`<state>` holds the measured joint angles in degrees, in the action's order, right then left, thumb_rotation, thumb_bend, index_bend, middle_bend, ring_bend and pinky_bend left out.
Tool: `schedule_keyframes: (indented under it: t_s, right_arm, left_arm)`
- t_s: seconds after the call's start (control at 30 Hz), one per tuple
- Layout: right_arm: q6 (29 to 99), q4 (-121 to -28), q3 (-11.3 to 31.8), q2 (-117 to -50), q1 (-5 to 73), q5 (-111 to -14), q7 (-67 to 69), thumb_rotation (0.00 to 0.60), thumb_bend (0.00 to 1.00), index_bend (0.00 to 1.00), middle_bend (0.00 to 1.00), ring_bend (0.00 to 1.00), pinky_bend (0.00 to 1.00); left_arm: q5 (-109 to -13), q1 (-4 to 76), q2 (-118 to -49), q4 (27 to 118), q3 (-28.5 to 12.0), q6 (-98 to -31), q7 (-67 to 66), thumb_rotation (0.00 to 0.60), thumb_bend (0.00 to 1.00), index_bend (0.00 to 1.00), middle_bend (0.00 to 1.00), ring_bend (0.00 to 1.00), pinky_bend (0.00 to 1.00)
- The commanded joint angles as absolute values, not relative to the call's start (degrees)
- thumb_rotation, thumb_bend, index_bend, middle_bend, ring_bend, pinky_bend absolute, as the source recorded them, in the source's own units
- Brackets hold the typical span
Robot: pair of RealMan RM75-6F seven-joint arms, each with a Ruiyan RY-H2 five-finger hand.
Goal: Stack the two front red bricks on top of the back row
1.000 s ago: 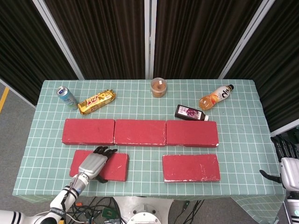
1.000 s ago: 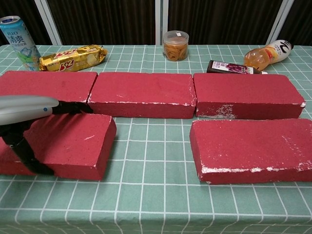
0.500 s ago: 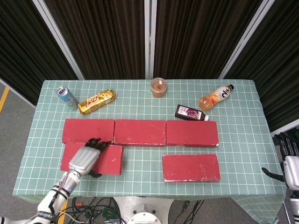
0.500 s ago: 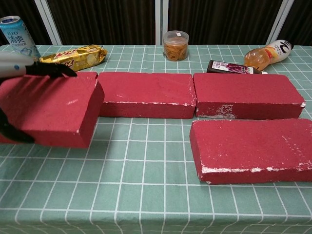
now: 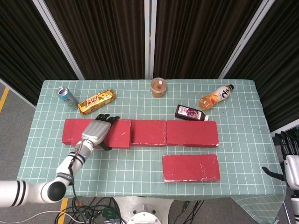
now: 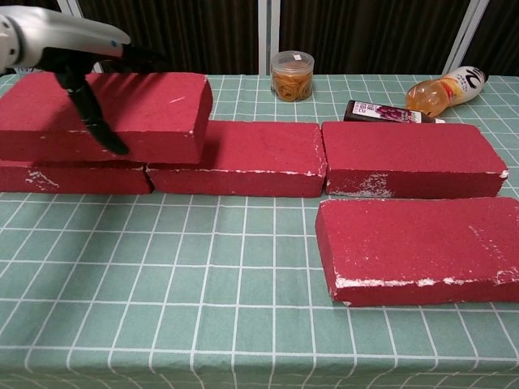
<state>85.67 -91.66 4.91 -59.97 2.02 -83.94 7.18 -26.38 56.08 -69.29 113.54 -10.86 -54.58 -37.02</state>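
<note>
Left hand (image 5: 97, 133) held the first front red brick (image 6: 105, 115) over the left end of the back row (image 5: 191, 133), fingers (image 6: 85, 109) wrapped across its top and down its near face. The brick sat on or just above the left back brick (image 6: 73, 177) and overlapped the middle one; contact could not be told.

The other front red brick (image 6: 418, 247) lay flat on the table (image 6: 243, 324), just in front of the right back brick.

Right hand (image 5: 290, 163) hung off the table's right edge, fingers apart, holding nothing.

Judgement: the bricks looked rigid, rough and chalky at the edges, probably heavy for one hand. Grip across the short width near mid-length, so the load does not tip.
</note>
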Motion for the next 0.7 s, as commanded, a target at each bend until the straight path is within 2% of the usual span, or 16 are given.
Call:
schedule_keyframes:
  t_s: [0.03,0.4,0.7]
  right_arm:
    - [85.6,-92.4,4.9,-59.5,2.2,-84.2,7.0,0.6,0.0,0.0,0.0,0.0,0.0]
    - [84.9,-94.5,5.1,-59.0,2.9,-84.5,5.9,0.6,0.0,0.0,0.0,0.0,0.0]
    - [84.2,-94.4,4.8,-59.3,3.1,-84.1,5.9,0.6,0.0,0.0,0.0,0.0,0.0]
  left_arm:
    - [-22.8,59.2,-72.0,110.1,-11.6,-52.7,-37.1,0.6,0.09,0.05,0.16,0.0,0.01]
    - [-15.5,64.0,-74.3,105.5,-9.9,-51.0,-36.6,0.6,0.09,0.05,0.16,0.0,0.01]
    - [-13.5,66.8,-74.6,104.1,-8.9,-50.1,-36.8,0.6,0.09,0.05,0.16,0.0,0.01]
